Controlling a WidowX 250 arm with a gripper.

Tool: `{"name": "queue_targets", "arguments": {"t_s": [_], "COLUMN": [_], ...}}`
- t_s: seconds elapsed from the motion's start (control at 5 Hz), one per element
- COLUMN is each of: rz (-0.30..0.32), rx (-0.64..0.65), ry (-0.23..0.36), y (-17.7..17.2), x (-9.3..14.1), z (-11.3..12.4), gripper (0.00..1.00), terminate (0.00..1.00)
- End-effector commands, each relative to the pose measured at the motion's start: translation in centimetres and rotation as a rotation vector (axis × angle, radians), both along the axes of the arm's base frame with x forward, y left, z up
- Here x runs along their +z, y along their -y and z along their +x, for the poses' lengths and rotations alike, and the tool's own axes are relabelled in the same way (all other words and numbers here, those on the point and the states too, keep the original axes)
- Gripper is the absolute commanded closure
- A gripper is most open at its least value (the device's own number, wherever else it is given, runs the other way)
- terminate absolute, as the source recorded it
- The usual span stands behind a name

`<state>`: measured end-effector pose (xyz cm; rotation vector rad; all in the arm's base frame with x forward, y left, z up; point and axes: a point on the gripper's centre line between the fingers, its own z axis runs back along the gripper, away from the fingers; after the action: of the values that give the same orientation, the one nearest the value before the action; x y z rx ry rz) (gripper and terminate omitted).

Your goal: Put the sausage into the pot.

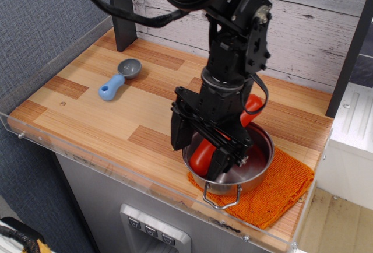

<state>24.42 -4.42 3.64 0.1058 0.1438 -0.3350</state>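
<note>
The glossy red sausage (252, 106) lies tilted, its lower end down inside the shiny steel pot (265, 148) and its upper end sticking out over the pot's far rim. My black gripper (201, 148) hangs over the left half of the pot. Its two fingers (179, 133) flank the sausage's lower part and appear open around it. The arm hides the sausage's middle. The pot's front wire handle (220, 199) points toward the table's front edge.
The pot stands on an orange knitted cloth (282, 183) at the front right corner. A blue-handled grey scoop (119, 79) lies at the back left. A black post (119, 8) stands at the back. A clear acrylic rim (87, 160) borders the wooden table.
</note>
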Motion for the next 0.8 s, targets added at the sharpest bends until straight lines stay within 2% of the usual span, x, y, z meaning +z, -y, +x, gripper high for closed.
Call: {"name": "queue_targets", "arguments": {"t_s": [0.0,0.2,0.4,0.6], "rz": [-0.036,-0.04,-0.03,-0.017], "rx": [0.081,0.205,0.288,0.352], "ry": [0.155,0.297,0.362,0.352], "y": [-2.5,-5.7,-9.5,-11.7], "x": [6.0,10.8,14.8,14.4], "z": [-0.9,0.0,0.2,0.0], "gripper": [0.0,0.0,0.0,0.0], "terminate": [0.0,0.0,0.0,0.0]}}
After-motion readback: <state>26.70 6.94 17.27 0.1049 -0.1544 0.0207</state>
